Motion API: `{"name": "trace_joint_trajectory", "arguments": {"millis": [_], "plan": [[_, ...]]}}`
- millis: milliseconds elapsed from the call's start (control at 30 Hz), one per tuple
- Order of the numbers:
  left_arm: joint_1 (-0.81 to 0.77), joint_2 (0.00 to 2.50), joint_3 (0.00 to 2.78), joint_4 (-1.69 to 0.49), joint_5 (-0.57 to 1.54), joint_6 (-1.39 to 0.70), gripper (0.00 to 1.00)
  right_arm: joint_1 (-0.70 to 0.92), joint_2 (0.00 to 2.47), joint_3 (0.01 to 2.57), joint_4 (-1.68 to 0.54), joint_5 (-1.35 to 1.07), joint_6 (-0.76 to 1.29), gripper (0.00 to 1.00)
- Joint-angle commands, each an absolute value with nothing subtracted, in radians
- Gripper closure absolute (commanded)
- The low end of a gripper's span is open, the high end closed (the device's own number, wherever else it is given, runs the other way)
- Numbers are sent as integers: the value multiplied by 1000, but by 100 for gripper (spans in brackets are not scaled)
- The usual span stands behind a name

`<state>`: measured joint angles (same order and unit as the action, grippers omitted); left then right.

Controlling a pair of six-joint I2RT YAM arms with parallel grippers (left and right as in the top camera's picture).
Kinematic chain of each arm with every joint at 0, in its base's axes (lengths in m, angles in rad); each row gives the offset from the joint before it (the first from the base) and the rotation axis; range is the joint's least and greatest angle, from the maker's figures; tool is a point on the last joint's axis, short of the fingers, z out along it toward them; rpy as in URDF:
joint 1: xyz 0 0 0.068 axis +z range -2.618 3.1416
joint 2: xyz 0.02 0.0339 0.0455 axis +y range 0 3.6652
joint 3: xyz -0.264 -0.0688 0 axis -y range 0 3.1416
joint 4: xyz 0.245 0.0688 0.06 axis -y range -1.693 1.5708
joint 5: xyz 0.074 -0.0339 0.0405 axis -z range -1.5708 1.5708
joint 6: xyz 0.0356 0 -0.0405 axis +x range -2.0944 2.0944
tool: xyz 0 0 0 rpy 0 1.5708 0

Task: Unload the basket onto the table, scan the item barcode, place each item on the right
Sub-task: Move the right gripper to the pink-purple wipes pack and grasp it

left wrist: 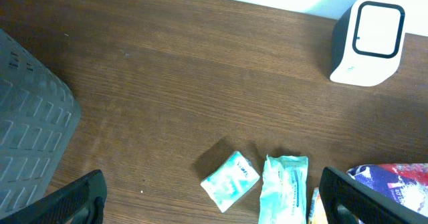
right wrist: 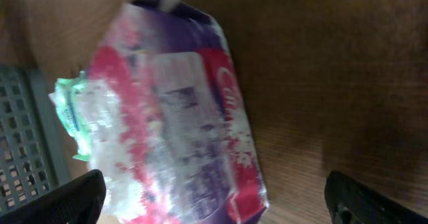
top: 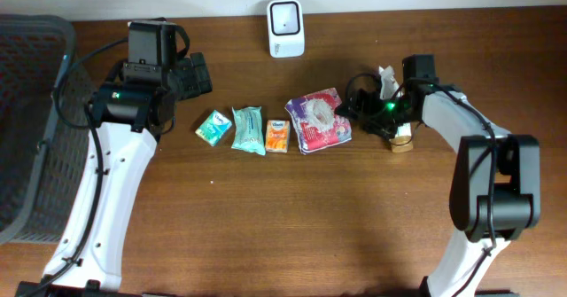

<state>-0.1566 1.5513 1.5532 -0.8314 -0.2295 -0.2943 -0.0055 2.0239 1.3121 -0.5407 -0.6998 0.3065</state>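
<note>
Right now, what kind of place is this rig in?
Probably a mock shop checkout: white barcode scanner, a row of small packaged goods on the table, grey basket alongside.

Overhead view: the basket (top: 27, 128) runs off the left edge, and both arms are cut at their bases by the bottom edge. You cannot read any print on the packets; it is too small. The right claw (top: 354, 111) is largely buried under its own wrist and cables. A small tan object (top: 403, 144) beside it is too small to identify.

Left wrist view: the left claw (left wrist: 212, 204) shows only two dark finger ends at the lower corners. The purple pack (left wrist: 394, 180) is cut by the right and bottom edges. The long teal packet (left wrist: 284, 190) is cut by the bottom edge, and the orange packet (left wrist: 313, 207) is reduced to a sliver.

Right wrist view: the pack's print is blurred and illegible. A green-edged wrapper (right wrist: 67, 110) behind it is mostly covered.
</note>
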Motion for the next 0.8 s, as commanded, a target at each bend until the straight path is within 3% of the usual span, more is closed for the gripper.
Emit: {"name": "trace_joint_trajectory", "arguments": {"millis": [0, 500, 567, 633, 700, 733, 767], "plan": [[-154, 1545, 1553, -832, -241, -282, 1, -1, 2049, 1330, -545, -702, 316, 1], [-154, 1545, 1553, -832, -241, -282, 1, 1, 2051, 1330, -614, -624, 240, 3], [-154, 1545, 1553, -832, -241, -282, 1, 4, 2051, 1330, -614, -740, 161, 16], [-154, 1545, 1553, -832, -241, -282, 1, 54, 2051, 1330, -614, -801, 115, 16], [-154, 1545, 1553, -832, -241, -282, 1, 99, 2051, 1330, -595, -799, 115, 32], [-154, 1545, 1553, -832, -241, -282, 1, 107, 2051, 1330, -593, -797, 111, 33], [-154, 1545, 1553, -832, -241, -282, 1, 113, 2051, 1330, -591, -790, 108, 47]]}}
